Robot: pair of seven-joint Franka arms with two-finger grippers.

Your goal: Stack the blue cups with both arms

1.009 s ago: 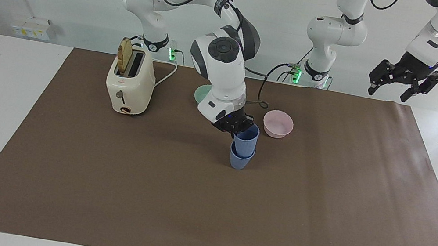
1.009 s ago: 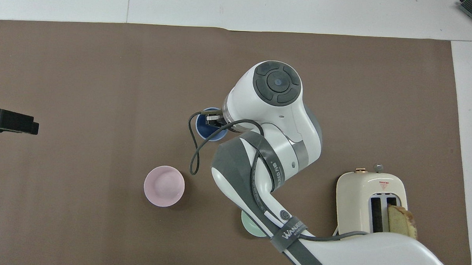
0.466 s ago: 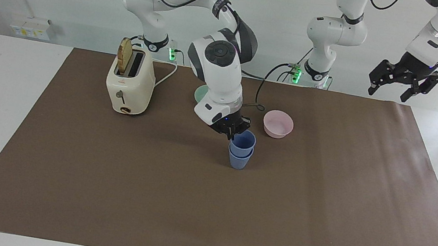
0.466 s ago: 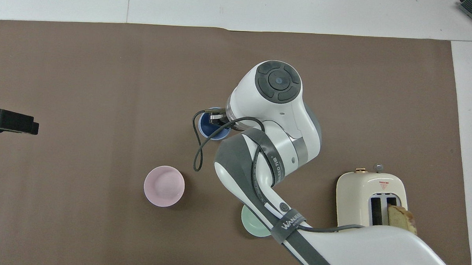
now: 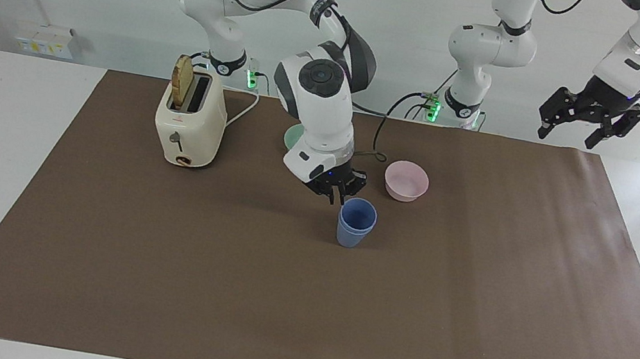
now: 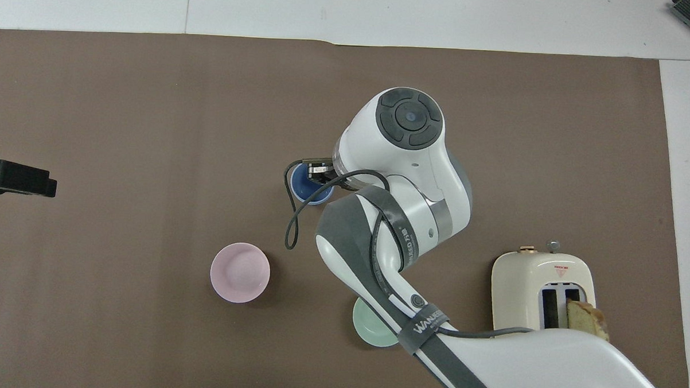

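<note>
Two matte periwinkle-blue cups [image 5: 356, 223] stand nested one inside the other near the middle of a brown paper mat [image 5: 299, 306], the upper rim round and open, the tapered walls smooth and handleless, the lower cup showing only as a band beneath. Just over the stack's rim on the robots' side hangs the right gripper [image 5: 336, 190], black and angular at the end of a glossy white arm with dark joint sections; its fingers are parted a little and hold nothing, their tips close beside the upper cup's lip, though whether they touch it cannot be told. Nearer the robots than the cups sits a shallow pink bowl [image 5: 406, 180], smooth and round, and beside it a mint-green bowl [image 6: 374, 330] half hidden under the arm. Toward the right arm's end stands a cream toaster [image 5: 190, 122] with a slice of bread [image 5: 181, 84] standing up in one slot. The left gripper [image 5: 590, 121] waits high over the middle of the mat's edge at its own end, fingers spread wide and empty.
</note>
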